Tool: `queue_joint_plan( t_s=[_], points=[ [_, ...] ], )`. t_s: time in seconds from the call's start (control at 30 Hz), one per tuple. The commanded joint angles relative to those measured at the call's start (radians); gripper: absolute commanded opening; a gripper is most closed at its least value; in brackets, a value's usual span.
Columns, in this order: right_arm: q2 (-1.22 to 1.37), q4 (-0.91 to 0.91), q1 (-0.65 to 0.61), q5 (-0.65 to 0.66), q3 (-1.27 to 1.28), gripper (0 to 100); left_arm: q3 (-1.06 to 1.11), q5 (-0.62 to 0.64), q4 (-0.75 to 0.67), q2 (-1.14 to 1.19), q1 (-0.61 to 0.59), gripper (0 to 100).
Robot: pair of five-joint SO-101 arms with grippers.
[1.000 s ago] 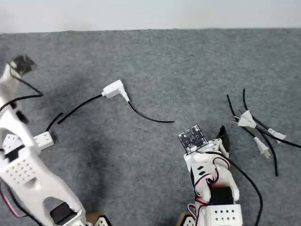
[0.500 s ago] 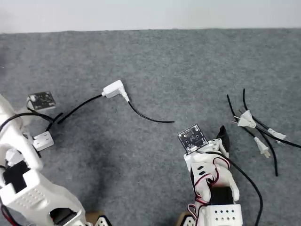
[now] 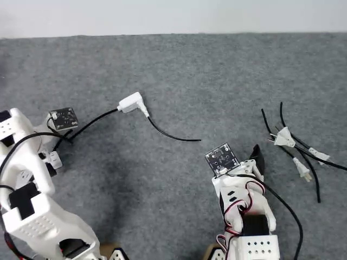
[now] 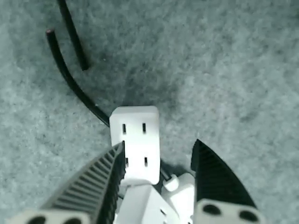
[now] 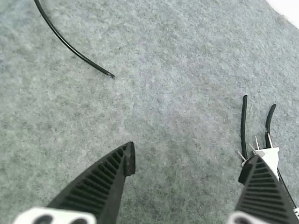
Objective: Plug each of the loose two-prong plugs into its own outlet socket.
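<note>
Left gripper (image 4: 159, 145) jaws spread wide, straddling white rectangular plastic outlet socket (image 4: 134, 140) lying flat on grey felt mat (image 3: 206, 76) — one finger at socket's edge. Right gripper (image 5: 190, 158) open wider, holding nothing, above mat. Loose white two-prong plugs on black cords (image 3: 284, 138) at mat's right side, well apart from second white socket (image 3: 130, 102) — left of centre.

No words, numbers or signs can be read here. The white outlet socket (image 4: 134, 140) shows plain slots on its face and no letters. The little dark boards (image 3: 222, 158) on the arms have tiny marks on them, but they are too small to read.
</note>
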Motion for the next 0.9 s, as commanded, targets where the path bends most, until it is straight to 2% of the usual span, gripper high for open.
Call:
queue_joint_plan(
  t_s=[0.0,0.13,0.37,0.53,0.7,0.77,0.87],
  points=[
    [0.015,-0.028,0.005,0.012,0.017,35.3,0.015,0.017,-0.072,-0.049,0.008,21],
    [0.015,-0.028,0.005,0.012,0.017,35.3,0.048,0.018,-0.144,-0.043,0.002,21],
    [0.015,-0.028,0.005,0.012,0.017,35.3,0.045,0.018,-0.150,0.048,0.002,21],
    [0.015,-0.028,0.005,0.012,0.017,35.3,0.015,0.012,-0.149,0.058,0.005,3],
    [0.015,-0.028,0.005,0.012,0.017,35.3,0.002,0.012,-0.141,0.055,0.002,1],
    [0.015,-0.030,0.005,0.012,0.017,35.3,-0.024,0.012,-0.091,0.052,0.011,1],
    [0.013,-0.030,0.005,0.012,0.017,35.3,-0.114,0.017,0.066,0.014,0.060,1]
  ],
)
